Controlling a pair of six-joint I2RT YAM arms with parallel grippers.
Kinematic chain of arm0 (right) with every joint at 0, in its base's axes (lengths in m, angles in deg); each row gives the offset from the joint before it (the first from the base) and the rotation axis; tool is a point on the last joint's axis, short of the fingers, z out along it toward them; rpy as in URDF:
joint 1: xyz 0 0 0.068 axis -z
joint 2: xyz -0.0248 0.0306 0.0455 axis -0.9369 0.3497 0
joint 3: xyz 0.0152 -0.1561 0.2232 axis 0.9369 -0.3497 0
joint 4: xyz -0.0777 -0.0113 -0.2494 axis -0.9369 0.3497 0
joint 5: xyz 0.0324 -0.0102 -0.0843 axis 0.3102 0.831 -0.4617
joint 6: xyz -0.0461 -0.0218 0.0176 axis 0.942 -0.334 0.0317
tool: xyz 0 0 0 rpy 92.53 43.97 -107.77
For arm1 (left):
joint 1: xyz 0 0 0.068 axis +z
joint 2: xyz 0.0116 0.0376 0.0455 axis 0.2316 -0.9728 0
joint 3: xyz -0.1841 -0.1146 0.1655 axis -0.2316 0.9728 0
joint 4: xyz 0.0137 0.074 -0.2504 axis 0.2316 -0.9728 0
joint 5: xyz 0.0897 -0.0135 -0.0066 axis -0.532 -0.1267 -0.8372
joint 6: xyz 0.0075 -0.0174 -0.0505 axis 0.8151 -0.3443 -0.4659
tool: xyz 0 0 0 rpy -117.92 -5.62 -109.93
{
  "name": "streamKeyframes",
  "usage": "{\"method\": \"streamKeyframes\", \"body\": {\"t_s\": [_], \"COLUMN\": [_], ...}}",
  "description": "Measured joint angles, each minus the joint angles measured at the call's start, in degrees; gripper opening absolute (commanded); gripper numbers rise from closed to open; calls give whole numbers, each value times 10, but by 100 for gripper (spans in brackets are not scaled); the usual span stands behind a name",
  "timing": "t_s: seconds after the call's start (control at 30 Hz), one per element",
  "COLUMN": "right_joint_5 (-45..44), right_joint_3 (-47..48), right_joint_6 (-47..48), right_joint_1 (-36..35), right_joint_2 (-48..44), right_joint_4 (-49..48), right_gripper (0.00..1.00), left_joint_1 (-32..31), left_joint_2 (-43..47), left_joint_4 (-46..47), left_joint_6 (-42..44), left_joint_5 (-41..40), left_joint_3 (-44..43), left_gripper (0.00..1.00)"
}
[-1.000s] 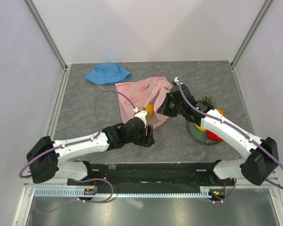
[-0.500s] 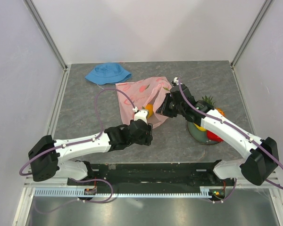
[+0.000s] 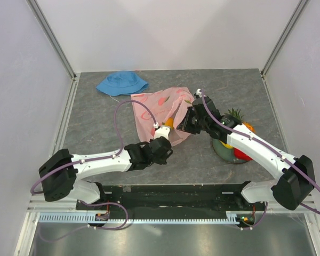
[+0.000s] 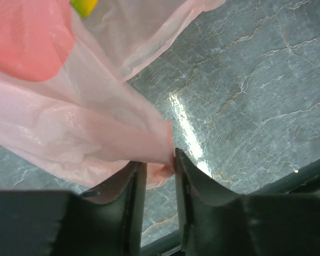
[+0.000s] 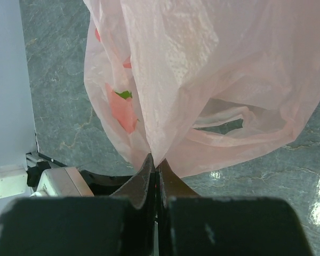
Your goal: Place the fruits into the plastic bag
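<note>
R gripper (image 5: 156, 162): jaws shut tight on a pinch of the pink bag (image 5: 202, 64). The film gathers to a peak right at my tips. The rest balloons out beyond, w/ a handle loop draped low on the right.

L gripper (image 4: 160, 162): jaws only a narrow gap apart. A fold of the bag's edge sits in that gap & touches one finger. Can't tell if it's actually clamped.

From above, both grippers are at the bag's near edge, L on the near-left, R on the right, close together. An orange-yellow fruit (image 3: 169, 122) shows at that edge betw. the two grippers. Can't tell if it's fully inside. L wrist cam also catches a yellow-green bit at the top of its view, behind the film.

The bag lies mid-bench (image 3: 90, 122), spread back toward the far side, peach prints on it. The other fruits (image 3: 240, 152) (red, yellow, a pineapple w/ green crown) sit on a dark plate (image 3: 218, 150) on the right, partly under my R arm, apart from the bag. A blue hat (image 3: 121, 82) lies far left on the bench, just beside the bag's far corner.
</note>
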Motion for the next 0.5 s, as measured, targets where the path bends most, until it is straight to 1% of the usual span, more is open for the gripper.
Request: {"method": "streamKeyframes", "body": {"t_s": [0.03, 0.07, 0.17, 0.27, 0.33, 0.43, 0.5], "right_joint_5": [0, 0, -2, -13, -23, -35, -43], "right_joint_3": [0, 0, 0, 0, 3, 21, 47], "right_joint_6": [0, 0, 2, 10, 21, 41, 58], "right_joint_1": [0, 0, 0, 0, 0, 3, 7], "right_joint_2": [0, 0, -1, -5, -10, -16, -17], "right_joint_4": [0, 0, 0, 1, 4, 11, 21], "right_gripper": [0, 0, 0, 0, 0, 0, 0], "left_joint_1": [0, 0, 0, 0, 0, 0, 1], "left_joint_2": [0, 0, 4, 29, 67, 146, 202], "left_joint_4": [5, 12, 24, 24, 24, 26, 24], "left_joint_6": [2, 5, 12, 13, 14, 16, 20], "left_joint_5": [-1, -2, -8, -18, -29, -48, -60], "left_joint_3": [2, 5, 15, 22, 23, 20, 3], "left_gripper": [5, 1, 2, 2, 2, 2, 2]}}
